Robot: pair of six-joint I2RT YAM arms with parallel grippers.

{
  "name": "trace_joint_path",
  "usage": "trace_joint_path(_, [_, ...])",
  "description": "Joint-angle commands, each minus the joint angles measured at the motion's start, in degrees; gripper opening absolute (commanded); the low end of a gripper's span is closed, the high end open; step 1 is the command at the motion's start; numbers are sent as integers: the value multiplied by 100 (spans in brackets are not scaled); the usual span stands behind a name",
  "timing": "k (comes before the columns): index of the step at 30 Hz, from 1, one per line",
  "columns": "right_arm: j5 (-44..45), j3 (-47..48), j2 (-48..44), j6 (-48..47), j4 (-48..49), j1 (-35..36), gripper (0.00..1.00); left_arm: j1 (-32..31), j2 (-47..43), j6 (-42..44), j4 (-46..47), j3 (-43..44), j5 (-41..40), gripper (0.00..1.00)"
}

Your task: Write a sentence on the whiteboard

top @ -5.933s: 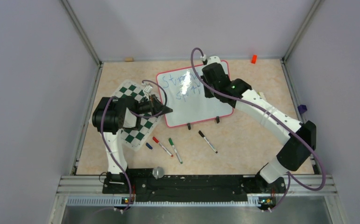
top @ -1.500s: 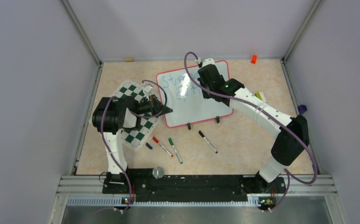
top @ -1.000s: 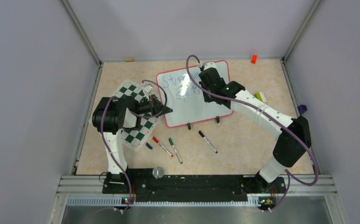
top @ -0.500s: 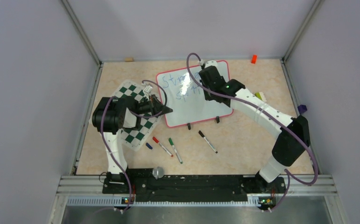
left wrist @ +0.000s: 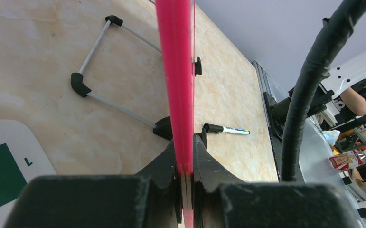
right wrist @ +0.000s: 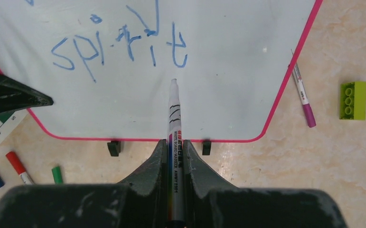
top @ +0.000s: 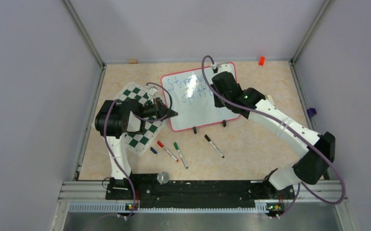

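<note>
Your right arm is moving, with its elbow swung further out to the right than half a second ago, and its wrist is a little further right over the board; your left arm is staying as it was

Nearest the bases, a red marker [top: 166, 150], a green marker [top: 180, 155], a black marker [top: 213, 146] and a small blue cap [top: 153, 150] are lying loose on the table [top: 250, 144]. Just beyond them your left arm is reaching over the checkered mat [top: 142, 132]. Your left gripper [left wrist: 184, 145] is clamped tight on the pink frame of the whiteboard [top: 198, 113], at the board's left edge near its front corner.

Further in, your right gripper [right wrist: 173, 145] is squeezing a marker [right wrist: 173, 114], fingers fully closed on its barrel. It is pointing the tip at the white surface just below the last letter of "spirit". You cannot tell from here whether the tip is touching. The sentence [right wrist: 119, 47] is showing in blue on the upper half of the board, in two lines so far. A purple marker [right wrist: 303, 97] and a green-and-white brick [right wrist: 359, 99] are lying on the table beside the board's right edge, and an orange block [top: 261, 60] is sitting at the far edge
</note>
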Motion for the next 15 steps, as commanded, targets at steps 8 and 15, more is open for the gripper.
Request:
trace_joint_path(8, [1016,-331,-258,328,281,1365,0,177,-133,459,575,-129,-583,0])
trace_joint_path(15, [966,-156,5,234,350,1711,0,177,-106,391,573,-118,-643,0])
